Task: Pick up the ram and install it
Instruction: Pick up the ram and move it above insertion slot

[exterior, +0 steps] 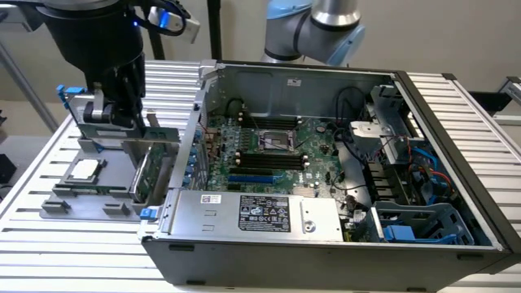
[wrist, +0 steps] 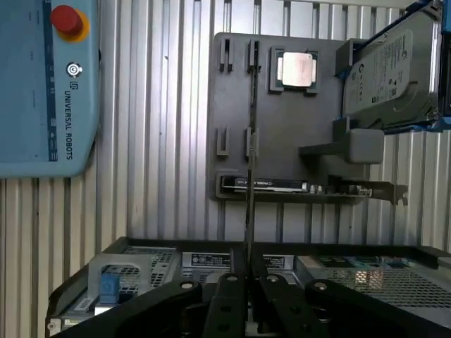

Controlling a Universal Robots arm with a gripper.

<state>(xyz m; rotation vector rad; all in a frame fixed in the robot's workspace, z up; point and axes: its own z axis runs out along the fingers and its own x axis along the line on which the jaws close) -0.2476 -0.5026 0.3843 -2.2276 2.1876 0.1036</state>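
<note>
The ram (wrist: 249,211) shows edge-on in the wrist view as a thin dark strip running out from between the fingers. My gripper (wrist: 246,278) is shut on it, its black jaws drawn together around the strip. In the exterior view the gripper (exterior: 114,119) hangs above the grey parts tray (exterior: 49,210), on the exterior view's left of the open computer case (exterior: 326,256). The ram's strip lines up over a row of slots in the tray (wrist: 232,105). Black memory slots (exterior: 265,160) lie on the motherboard inside the case.
The tray holds a processor (wrist: 296,70), a hard drive (wrist: 387,70) on edge and a green expansion card (exterior: 153,171). A teach pendant (wrist: 46,84) lies on the slatted table. A power supply (exterior: 252,213) and a drive cage (exterior: 423,223) fill the case's near side.
</note>
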